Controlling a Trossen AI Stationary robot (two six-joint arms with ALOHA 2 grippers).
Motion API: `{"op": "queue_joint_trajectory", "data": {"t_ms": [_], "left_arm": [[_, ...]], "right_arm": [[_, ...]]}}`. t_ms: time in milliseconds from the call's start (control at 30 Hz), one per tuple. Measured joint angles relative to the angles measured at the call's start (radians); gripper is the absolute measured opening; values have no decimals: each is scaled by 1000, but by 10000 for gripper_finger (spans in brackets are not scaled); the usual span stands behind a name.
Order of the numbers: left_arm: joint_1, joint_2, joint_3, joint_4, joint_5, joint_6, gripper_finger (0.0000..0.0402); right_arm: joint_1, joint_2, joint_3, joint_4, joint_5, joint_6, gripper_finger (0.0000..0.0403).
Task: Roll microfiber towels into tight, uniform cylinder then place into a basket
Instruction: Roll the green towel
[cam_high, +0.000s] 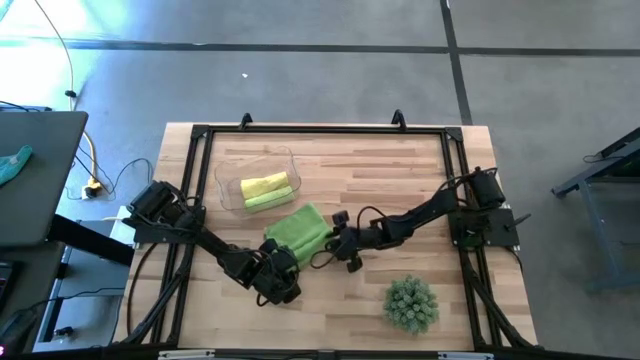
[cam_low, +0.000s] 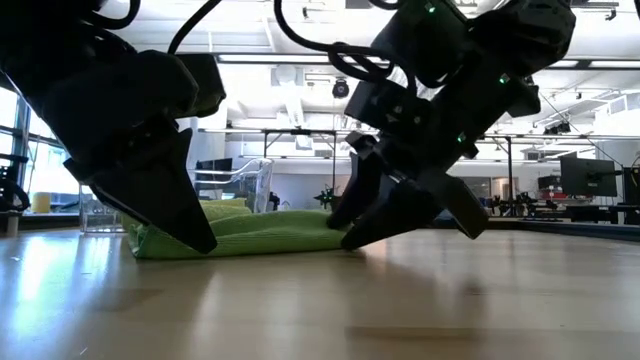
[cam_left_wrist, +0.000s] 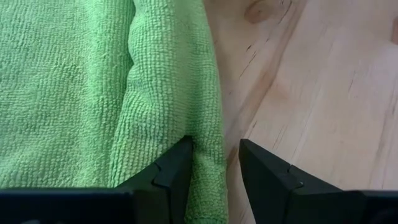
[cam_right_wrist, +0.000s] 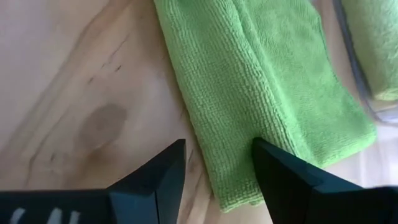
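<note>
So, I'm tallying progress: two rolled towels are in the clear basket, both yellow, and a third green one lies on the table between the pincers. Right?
Not quite: the high view shows one yellow towel and one lime green towel in the basket. The third green towel does lie on the table between the left pincer and right pincer.

The left gripper (cam_high: 283, 262) is covering the near edge of the folded lime green towel (cam_high: 299, 229) from above. In the right wrist view, the picture's edge is cutting off the clear basket (cam_right_wrist: 354, 65), showing only one wall. The low view is only partly hiding the basket's contents.
</note>
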Motion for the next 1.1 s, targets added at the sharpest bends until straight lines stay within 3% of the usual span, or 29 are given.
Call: {"op": "queue_joint_trajectory", "data": {"t_ms": [400,700,1100], "left_arm": [[-1,-57,-5,-23,44,22,126],[-2,-164,-6,-73,46,50,126],[-22,-185,-2,-13,7,192,127]], "right_arm": [[-49,39,3,40,-57,-61,173],[-106,44,3,18,-217,49,90],[-116,45,3,3,-284,271,27]]}}
